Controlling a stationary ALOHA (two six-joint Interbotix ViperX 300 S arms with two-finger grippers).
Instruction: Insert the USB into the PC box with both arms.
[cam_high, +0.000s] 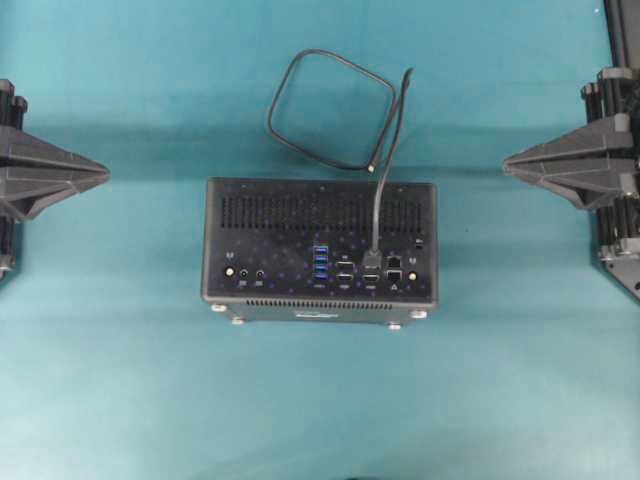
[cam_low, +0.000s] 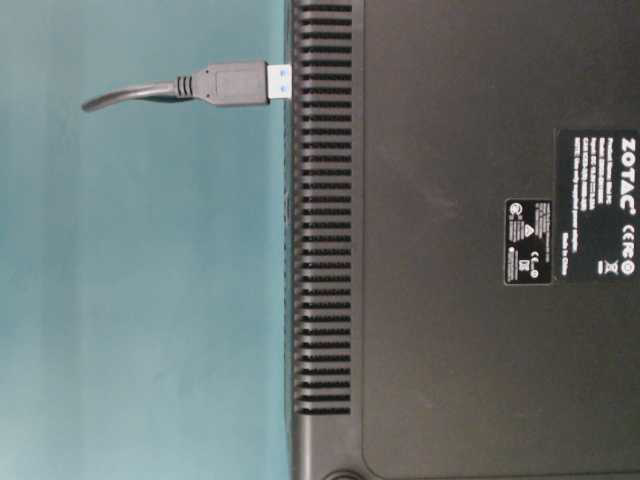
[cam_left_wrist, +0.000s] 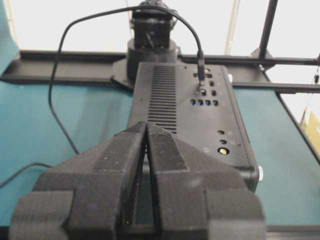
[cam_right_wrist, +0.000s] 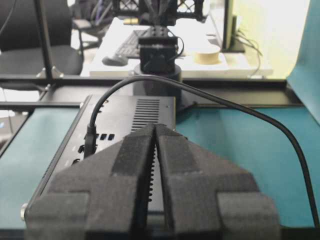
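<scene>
Teal cloth covers the table (cam_high: 120, 400), and on it, in the middle of the overhead view, lies the PC box (cam_high: 320, 205), a black rectangular case with its port panel facing up; a slotted vent grille (cam_high: 320, 212) runs across the panel, and below it sit a column of blue ports (cam_high: 320, 263) and several round jacks.

The USB (cam_high: 372, 258), a thin black cable ending in a small dark plug, stands on the port panel just right of the blue ports; its cable rises over the far edge of the box and curls into a loop on the cloth beyond; in the table-level view the plug (cam_low: 235, 84) meets the side of the case with most of its metal shell still showing at the joint; so the plug appears only partly in a port, not pressed fully home as far as I can judge.

By these pictures the insertion is not done yet; the arms have still to come in, grip the plug and push it in.

The left gripper (cam_high: 100, 175) rests at the left edge of the overhead view, well apart from the box; the right gripper (cam_high: 510, 160) mirrors it at the right edge; in each wrist view the wedge-shaped jaws are pressed together with only a thin seam between them; neither holds or touches anything.
</scene>
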